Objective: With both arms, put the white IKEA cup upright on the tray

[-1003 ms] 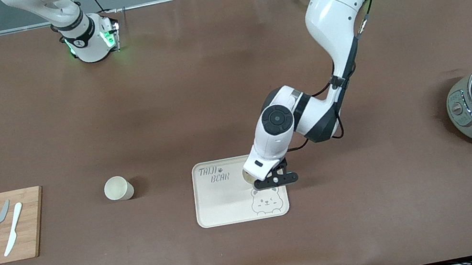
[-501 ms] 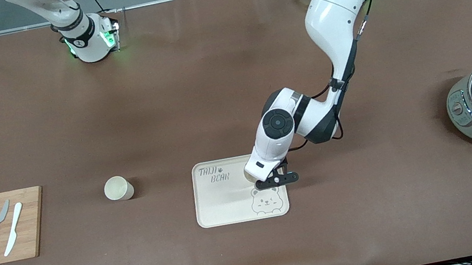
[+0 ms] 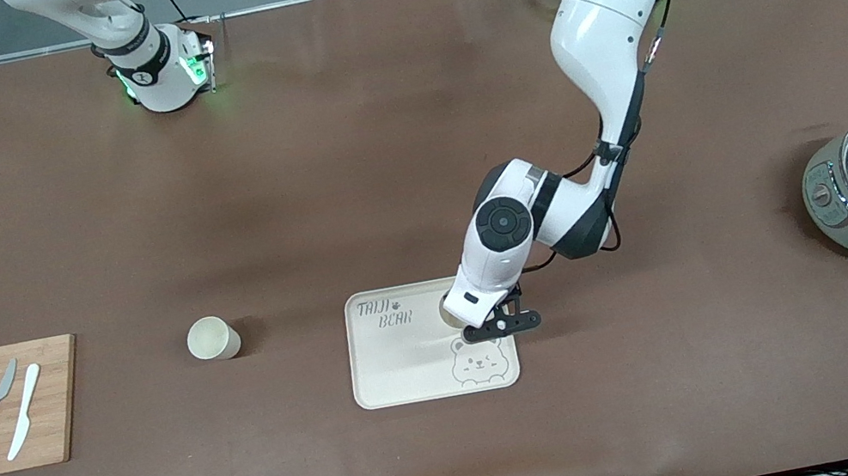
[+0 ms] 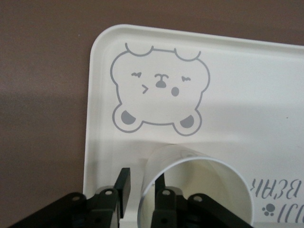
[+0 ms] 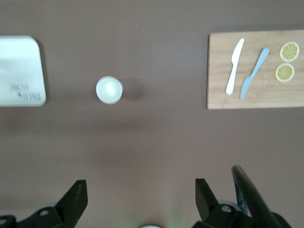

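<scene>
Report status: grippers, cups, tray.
Left gripper opening around the wall of a white cup standing on the tray. Right gripper open, waiting high over bare table. Second cup upright off-tray, toward the cutting board.

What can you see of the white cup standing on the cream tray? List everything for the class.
The smooth white plastic-looking cup stands upright with its open mouth up and looks empty. It rests on the flat cream rectangular tray, between the grey bear-face drawing and the "TAIJI BEAR" lettering, toward the left arm's end of the tray. The left arm's black two-finger end effector straddles its rim, one finger inside and one outside. In the front view that arm hides most of it.
</scene>
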You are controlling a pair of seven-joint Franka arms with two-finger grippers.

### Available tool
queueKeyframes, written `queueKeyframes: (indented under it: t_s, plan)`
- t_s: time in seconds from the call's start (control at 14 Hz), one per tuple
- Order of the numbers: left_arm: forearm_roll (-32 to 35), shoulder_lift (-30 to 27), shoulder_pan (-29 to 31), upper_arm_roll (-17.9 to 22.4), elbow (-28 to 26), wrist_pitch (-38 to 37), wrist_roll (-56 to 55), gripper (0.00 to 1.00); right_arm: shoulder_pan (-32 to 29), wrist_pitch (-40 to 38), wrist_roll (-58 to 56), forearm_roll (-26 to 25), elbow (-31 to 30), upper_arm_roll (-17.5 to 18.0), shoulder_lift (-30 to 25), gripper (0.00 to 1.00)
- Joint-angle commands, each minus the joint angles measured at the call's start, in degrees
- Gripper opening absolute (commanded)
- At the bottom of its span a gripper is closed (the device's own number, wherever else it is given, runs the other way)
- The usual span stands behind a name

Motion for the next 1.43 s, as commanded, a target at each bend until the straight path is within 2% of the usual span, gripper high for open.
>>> queueKeyframes:
  t_s: [0.0,0.14,0.29,0.43,0.72,0.86,1.15,1.36]
  plan:
    - [-2.3,-1.3,-0.2,0.8,1.0,-2.6,-1.0,1.0,0.0,-3.1,1.7,-0.5,-1.5,0.2,-4.0,1.0]
    - [-2.5,-2.7,0.1,0.6,1.0,-4.3,-1.0,1.0,-1.8,-3.4,4.6,2.7,-2.6,0.3,-5.5,1.0]
    - [-2.6,-5.2,2.6,0.2,1.1,-7.6,-0.7,1.0,-2.3,-3.4,7.2,3.0,-4.1,0.4,-7.2,1.0]
    - [-2.5,-8.1,5.0,0.1,1.0,-10.7,1.1,1.0,-2.9,-3.8,5.2,3.1,-3.7,0.3,-7.1,1.0]
    - [-2.0,-13.7,12.1,0.9,0.8,-16.7,16.3,1.0,-2.7,-6.9,4.1,3.0,-4.5,0.3,-7.2,1.0]
    - [-2.0,-15.2,16.3,0.9,0.8,-16.8,22.7,1.0,-2.4,-4.6,4.0,3.0,-7.3,1.0,-9.1,1.0]
    - [-2.5,-17.2,24.5,0.5,0.8,-16.8,36.4,1.0,-2.2,8.9,4.0,2.8,-21.9,0.9,-17.4,1.0]
    - [-2.6,-18.5,29.6,0.5,0.6,-17.0,44.4,1.0,-1.9,7.0,3.6,2.9,-21.4,0.6,-17.2,1.0]
